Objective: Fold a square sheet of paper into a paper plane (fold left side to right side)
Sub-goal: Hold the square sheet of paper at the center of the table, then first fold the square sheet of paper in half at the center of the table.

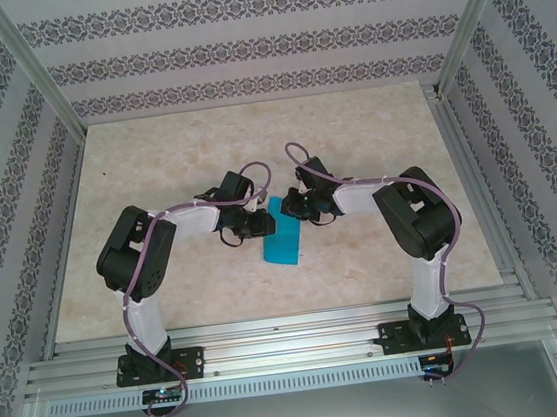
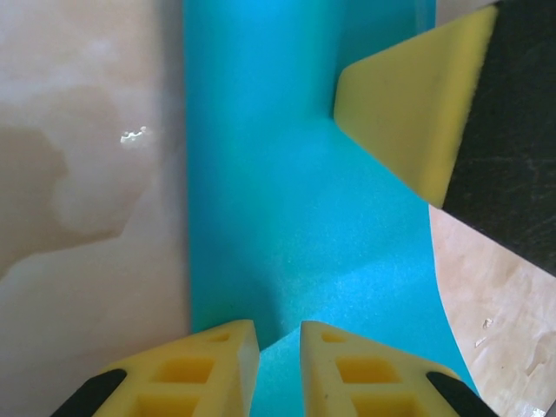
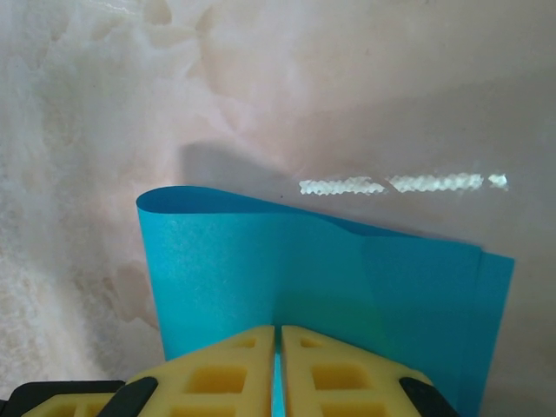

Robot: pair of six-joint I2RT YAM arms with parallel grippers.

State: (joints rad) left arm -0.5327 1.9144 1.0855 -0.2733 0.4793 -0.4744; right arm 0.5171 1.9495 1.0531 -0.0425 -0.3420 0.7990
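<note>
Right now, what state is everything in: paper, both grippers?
paper: doubled over, fold rounded, not pressed flat
right gripper: shut on the paper
left gripper: jaws slightly apart, tips at the paper

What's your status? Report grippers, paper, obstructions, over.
Right gripper shut on the square sheet of paper, doubled over, fold rounded. Left gripper at its edge, narrow gap, grip unclear. No obstruction seen nearby.
</note>
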